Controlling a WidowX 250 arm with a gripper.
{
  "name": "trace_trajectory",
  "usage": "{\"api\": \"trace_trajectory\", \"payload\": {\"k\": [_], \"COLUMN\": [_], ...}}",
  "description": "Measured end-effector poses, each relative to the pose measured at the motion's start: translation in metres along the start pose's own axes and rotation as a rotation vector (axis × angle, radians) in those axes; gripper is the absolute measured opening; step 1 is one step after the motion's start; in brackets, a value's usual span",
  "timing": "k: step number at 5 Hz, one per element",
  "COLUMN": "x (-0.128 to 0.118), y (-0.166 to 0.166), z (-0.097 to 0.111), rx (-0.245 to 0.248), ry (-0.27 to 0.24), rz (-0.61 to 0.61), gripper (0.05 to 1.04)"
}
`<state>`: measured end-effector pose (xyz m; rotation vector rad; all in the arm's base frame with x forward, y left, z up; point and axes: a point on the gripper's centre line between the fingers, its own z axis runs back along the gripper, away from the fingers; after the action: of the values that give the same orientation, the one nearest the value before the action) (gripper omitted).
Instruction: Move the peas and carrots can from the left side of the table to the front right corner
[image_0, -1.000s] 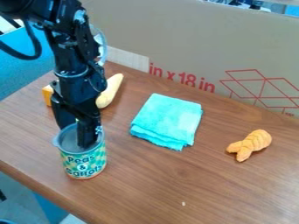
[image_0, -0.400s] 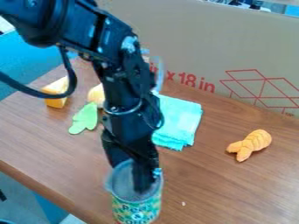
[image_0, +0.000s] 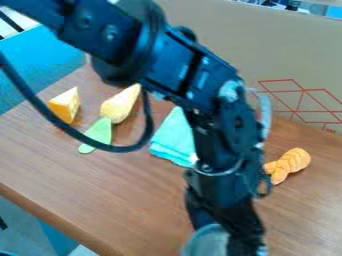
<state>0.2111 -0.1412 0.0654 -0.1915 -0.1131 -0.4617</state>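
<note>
Camera view, lower edge: the can (image_0: 202, 244) is cut off by the frame, right of its middle, with its pale rim uppermost. I cannot tell whether its base touches the table (image_0: 113, 200). The black gripper (image_0: 230, 222) points down at the can's mouth and overlaps the right side of the opening. I cannot tell how far open the gripper is, or whether it has hold of the can.

The arm (image_0: 174, 65) enters at the upper left and slants down to the gripper. Behind the arm, a folded turquoise cloth (image_0: 172, 142) lies on the table, partly covered from my viewpoint. To the right, near the arm, is a ridged orange toy (image_0: 292, 161) on the table.

To the left of the cloth is a pale yellow, tapered object (image_0: 121, 105). A green, flat piece (image_0: 100, 131) sits at its lower end; it appears to touch, though the join is unclear to me. Farther left, a yellow-orange wedge (image_0: 63, 106) stands near both. A cardboard panel (image_0: 287, 47) with red line markings borders the table's far side.
</note>
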Motion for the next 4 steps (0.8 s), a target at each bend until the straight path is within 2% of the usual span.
{"api": "trace_trajectory", "payload": {"k": [1,2,3,4], "x": [0.022,0.036,0.041,0.036], "y": [-0.021,-0.027,-0.019,-0.007], "z": [-0.009,-0.016,-0.013,-0.003], "rx": [-0.038,-0.043,-0.023,0.023], "ry": [-0.048,-0.046,-0.053,-0.079], "rz": [-0.035,-0.06,-0.039,-0.018], "gripper": [1.001,1.001,1.001,1.001]}}
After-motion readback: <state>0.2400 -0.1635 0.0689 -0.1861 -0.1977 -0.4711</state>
